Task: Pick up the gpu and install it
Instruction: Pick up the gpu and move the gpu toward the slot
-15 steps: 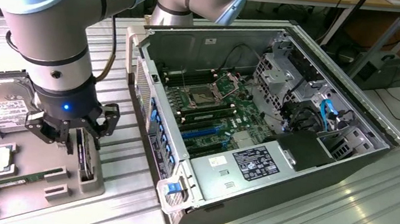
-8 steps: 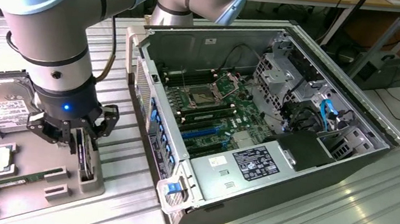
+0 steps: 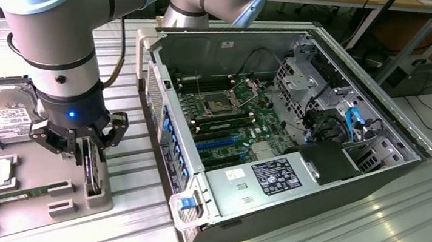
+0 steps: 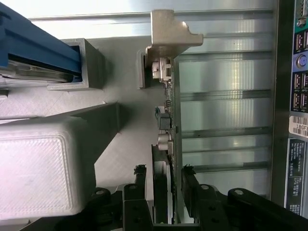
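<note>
Grey holder [image 3: 102, 196] carries the gpu [image 4: 166, 120] on edge. Gripper [image 4: 163, 169] jaws straddle it, narrowly apart, not clamped. Pick-up and installation remain.

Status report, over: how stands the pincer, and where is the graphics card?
Pincer open, straddling the green circuit card with silver end bracket. Card on edge in its grey plastic holder, not yet lifted. Nothing between pincer and card.
</note>
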You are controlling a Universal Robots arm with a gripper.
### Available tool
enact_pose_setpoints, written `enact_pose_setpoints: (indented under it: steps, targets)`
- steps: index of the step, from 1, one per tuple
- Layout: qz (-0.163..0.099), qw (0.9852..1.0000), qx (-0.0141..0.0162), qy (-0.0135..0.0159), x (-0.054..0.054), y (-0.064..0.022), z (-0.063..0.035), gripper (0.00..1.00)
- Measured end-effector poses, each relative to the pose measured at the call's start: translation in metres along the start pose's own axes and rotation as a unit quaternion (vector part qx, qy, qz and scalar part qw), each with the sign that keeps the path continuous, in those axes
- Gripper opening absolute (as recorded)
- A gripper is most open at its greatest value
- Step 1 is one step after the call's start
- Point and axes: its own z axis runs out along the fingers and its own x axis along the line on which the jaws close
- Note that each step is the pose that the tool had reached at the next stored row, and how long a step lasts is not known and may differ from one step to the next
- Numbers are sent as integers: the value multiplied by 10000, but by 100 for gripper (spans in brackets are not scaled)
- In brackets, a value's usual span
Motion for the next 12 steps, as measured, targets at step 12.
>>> enact_pose_setpoints:
  steps: [12]
  targets:
    - [0,10000,0,0,0,0,1,27]
